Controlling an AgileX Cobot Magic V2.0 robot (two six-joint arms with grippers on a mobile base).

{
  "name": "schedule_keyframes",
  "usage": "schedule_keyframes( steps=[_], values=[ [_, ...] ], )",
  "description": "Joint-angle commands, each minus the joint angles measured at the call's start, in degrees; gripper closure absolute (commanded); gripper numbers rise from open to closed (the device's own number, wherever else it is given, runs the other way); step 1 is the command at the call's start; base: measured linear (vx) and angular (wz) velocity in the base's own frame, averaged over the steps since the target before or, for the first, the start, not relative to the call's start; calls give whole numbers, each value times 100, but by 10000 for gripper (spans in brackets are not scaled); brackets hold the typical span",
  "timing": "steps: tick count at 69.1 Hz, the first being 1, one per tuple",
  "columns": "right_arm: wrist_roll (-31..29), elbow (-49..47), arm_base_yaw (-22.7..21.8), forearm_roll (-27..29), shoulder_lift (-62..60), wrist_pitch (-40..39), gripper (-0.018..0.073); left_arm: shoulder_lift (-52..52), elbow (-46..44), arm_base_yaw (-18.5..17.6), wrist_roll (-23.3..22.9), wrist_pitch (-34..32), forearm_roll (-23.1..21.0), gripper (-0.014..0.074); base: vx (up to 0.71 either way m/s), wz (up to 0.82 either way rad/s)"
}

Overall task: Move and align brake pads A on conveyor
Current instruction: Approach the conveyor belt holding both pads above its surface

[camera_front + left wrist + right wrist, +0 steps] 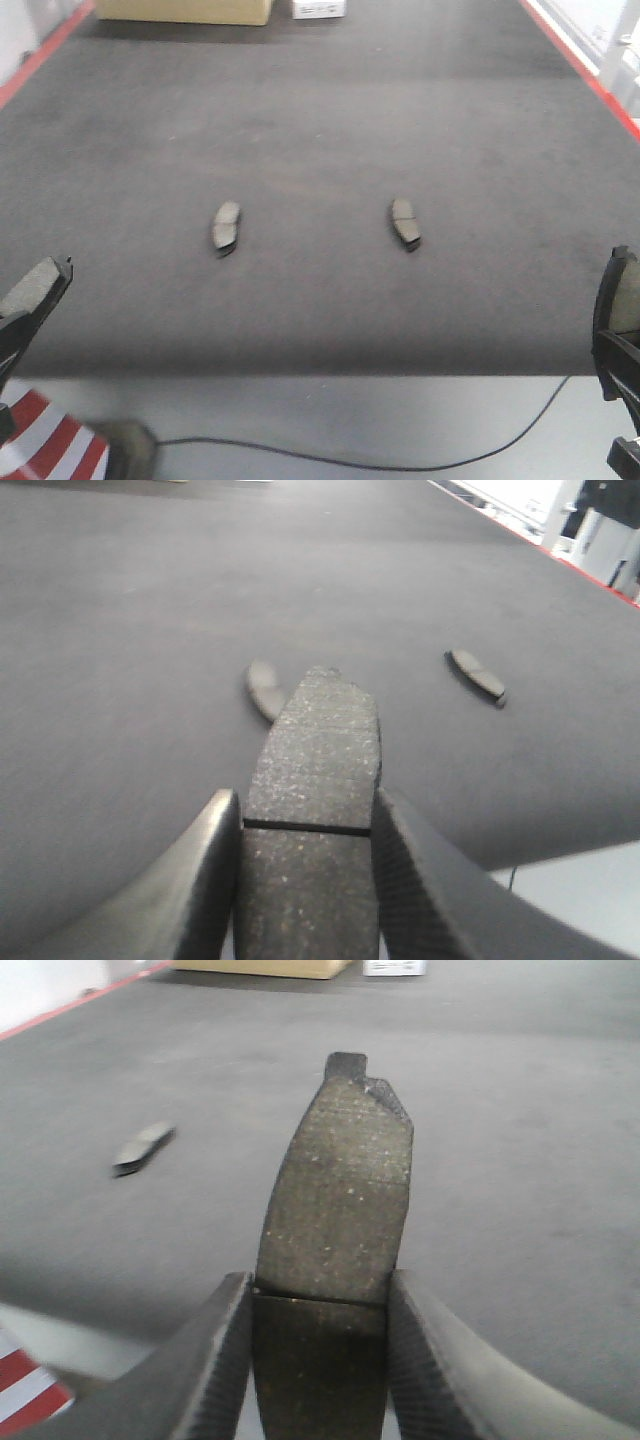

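Holding one pad each, both grippers sit at the near edge of the scene, so about half of the work looks done. In the left wrist view the left gripper [305,855] has its fingers [200,870] closed on the sides of a pad [318,750], which points forward over the belt [120,630]. In the right wrist view the right gripper [320,1345] does the same: its fingers [435,1350] clamp a second pad [340,1200], rough face up and cross groove just at the grip. In the front view these two held pads appear low at the left [30,285] and right [625,295] borders, over the near edge of the belt, not yet put down.

Below them runs the grey floor [330,420] with a thin black cable [420,462] and a red and white striped piece [45,440].

Further out, two pads already lie on the belt, one to the left [226,226] and one to the right [405,221], well apart, at almost the same depth. They lean a little toward each other, so I judge the row is not exact.

Still to do: place the two held pads and line up all four.

At the far end stand a cardboard box [185,10] and a white box [318,8].
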Motion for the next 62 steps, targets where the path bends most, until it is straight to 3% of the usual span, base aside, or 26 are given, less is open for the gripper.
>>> schedule_keyframes(
  steps=[1, 30, 62],
  values=[
    [-31, -197, -9, -113, 20, -526, 557, 25, -177, -13, -6, -555, 8, 489, 26, -29],
    [-31, -197, -9, -113, 20, -526, 557, 25, -177, -13, -6, -552, 8, 489, 25, -17],
    [-31, -197, -9, -113, 20, -502, 557, 25, -177, -13, -6, -552, 8, 489, 19, 15]
  ],
)
